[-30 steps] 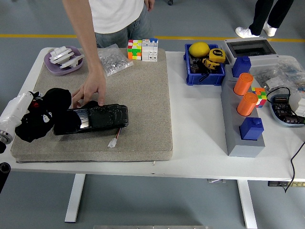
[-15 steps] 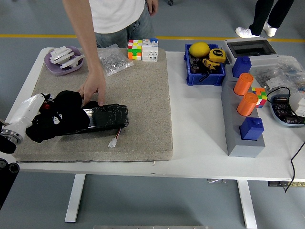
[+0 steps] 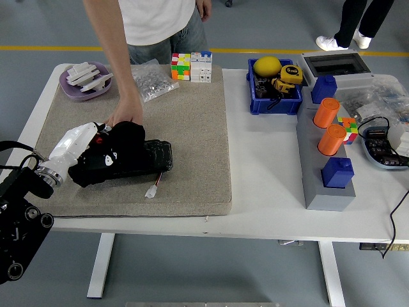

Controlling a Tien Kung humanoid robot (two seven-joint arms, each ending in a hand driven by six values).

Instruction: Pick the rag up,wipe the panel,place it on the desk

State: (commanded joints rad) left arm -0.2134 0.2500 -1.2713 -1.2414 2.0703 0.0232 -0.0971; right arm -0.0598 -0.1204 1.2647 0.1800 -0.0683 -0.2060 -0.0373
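A black panel [image 3: 155,157] lies on the left part of the beige mat [image 3: 192,121]. My left hand [image 3: 118,148], on a white forearm [image 3: 69,148], is shut on a black rag [image 3: 107,155] and presses it on the panel's left half. The rag hides most of my fingers. A person's hand [image 3: 123,117] rests at the panel's far edge, right behind the rag. The right arm is out of view.
A small white connector [image 3: 151,190] lies in front of the panel. At the mat's back are a purple bowl [image 3: 85,81], a bag of small parts [image 3: 153,80] and two cubes [image 3: 190,66]. A blue bin [image 3: 273,94] and a grey fixture with orange cylinders [image 3: 327,160] stand at the right.
My left hand has slid the rag to the right, from the panel's left end onto its left half. The person's hand has stayed at the panel's far edge.
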